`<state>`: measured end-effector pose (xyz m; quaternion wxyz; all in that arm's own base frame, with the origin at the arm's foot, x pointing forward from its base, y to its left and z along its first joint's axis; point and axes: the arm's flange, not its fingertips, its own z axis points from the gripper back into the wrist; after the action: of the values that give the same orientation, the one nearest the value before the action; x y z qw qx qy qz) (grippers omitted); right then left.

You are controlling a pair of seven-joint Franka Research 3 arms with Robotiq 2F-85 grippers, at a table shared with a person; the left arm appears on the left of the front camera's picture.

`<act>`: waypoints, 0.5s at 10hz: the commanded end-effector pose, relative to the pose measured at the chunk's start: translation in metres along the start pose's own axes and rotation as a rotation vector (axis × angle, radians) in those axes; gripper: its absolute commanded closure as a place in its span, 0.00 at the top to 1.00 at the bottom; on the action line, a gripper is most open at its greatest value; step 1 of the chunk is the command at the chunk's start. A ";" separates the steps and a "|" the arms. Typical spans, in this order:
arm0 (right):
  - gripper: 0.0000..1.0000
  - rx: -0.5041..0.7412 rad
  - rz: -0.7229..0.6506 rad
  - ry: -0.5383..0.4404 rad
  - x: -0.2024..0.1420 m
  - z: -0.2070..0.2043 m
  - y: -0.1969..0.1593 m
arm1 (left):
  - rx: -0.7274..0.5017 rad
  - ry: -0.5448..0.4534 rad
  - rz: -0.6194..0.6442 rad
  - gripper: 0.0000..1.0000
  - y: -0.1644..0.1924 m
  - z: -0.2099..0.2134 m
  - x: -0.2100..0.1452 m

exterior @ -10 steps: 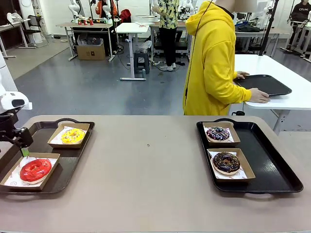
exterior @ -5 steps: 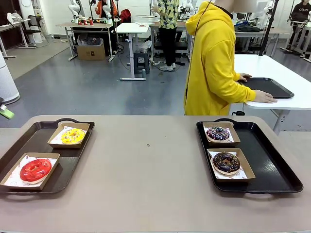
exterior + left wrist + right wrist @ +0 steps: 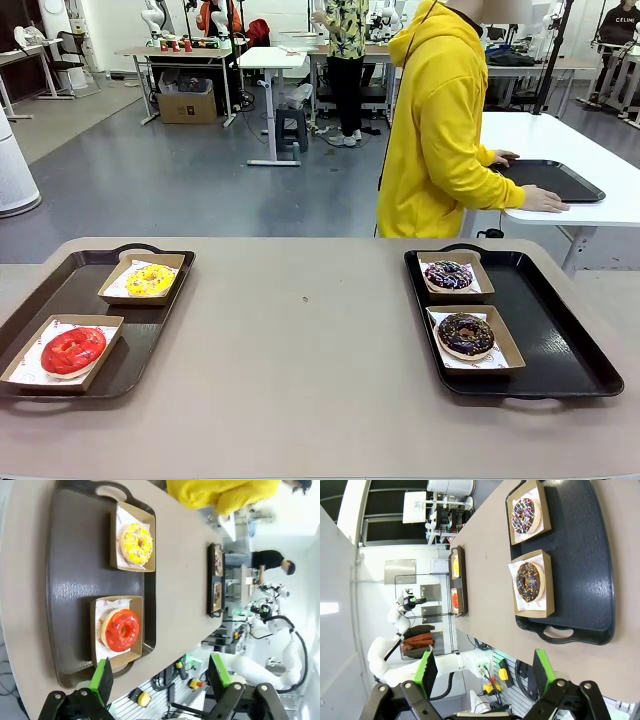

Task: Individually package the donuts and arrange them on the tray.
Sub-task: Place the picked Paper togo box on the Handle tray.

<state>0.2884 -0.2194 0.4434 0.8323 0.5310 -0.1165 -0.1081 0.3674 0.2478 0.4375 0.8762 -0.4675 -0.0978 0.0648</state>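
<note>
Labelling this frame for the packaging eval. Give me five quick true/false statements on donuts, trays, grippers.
1. The red donut sits in a box on the left tray. True.
2. The yellow donut lies bare on the table. False: it is in a box on the left tray.
3. The right tray holds two boxed dark donuts. True.
4. The left gripper grips the red donut. False: it is open, holding nothing.
5. The right gripper is shut. False: it is open.
</note>
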 end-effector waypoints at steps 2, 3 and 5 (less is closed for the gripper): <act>1.00 0.009 0.007 0.005 0.000 0.002 0.000 | -0.123 -0.028 0.018 0.99 0.038 0.018 -0.011; 1.00 0.009 0.007 0.005 0.000 0.002 0.000 | -0.142 -0.044 0.009 0.99 0.045 0.024 -0.021; 1.00 0.009 0.007 0.005 0.000 0.002 0.000 | -0.140 -0.081 0.032 0.99 0.062 0.036 -0.040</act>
<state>0.2883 -0.2195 0.4434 0.8323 0.5310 -0.1165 -0.1081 0.3224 0.3000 0.4032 0.8396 -0.5223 -0.1154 0.0945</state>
